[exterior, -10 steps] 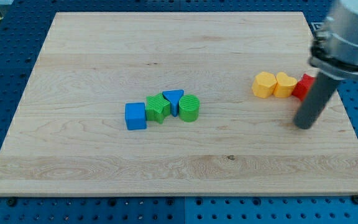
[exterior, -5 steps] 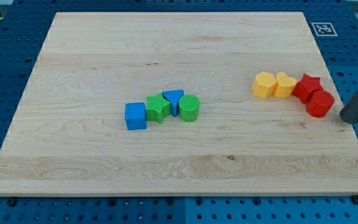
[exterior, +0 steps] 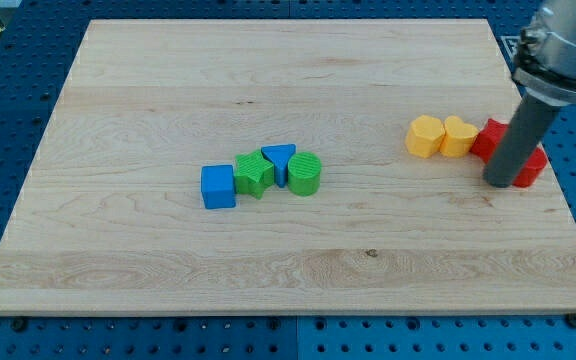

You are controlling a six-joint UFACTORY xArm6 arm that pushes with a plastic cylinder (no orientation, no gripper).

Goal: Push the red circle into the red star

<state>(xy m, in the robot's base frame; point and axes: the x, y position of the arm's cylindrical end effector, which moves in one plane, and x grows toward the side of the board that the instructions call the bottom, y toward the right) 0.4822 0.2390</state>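
Note:
The red star (exterior: 488,137) lies near the board's right edge, touching the yellow heart (exterior: 458,136). The red circle (exterior: 534,167) sits just below-right of the star, touching it, mostly hidden behind my rod. My tip (exterior: 502,181) rests on the board against the circle's left side, just below the star.
A yellow hexagon (exterior: 425,136) sits left of the yellow heart. At the middle stand a blue cube (exterior: 218,186), a green star (exterior: 254,173), a blue triangle (exterior: 279,158) and a green circle (exterior: 305,173) in a touching cluster. The board's right edge (exterior: 558,190) runs close by.
The rod swung out to the right past the board's edge, then came back left; it now stands over the red circle's left side. The blocks have barely shifted.

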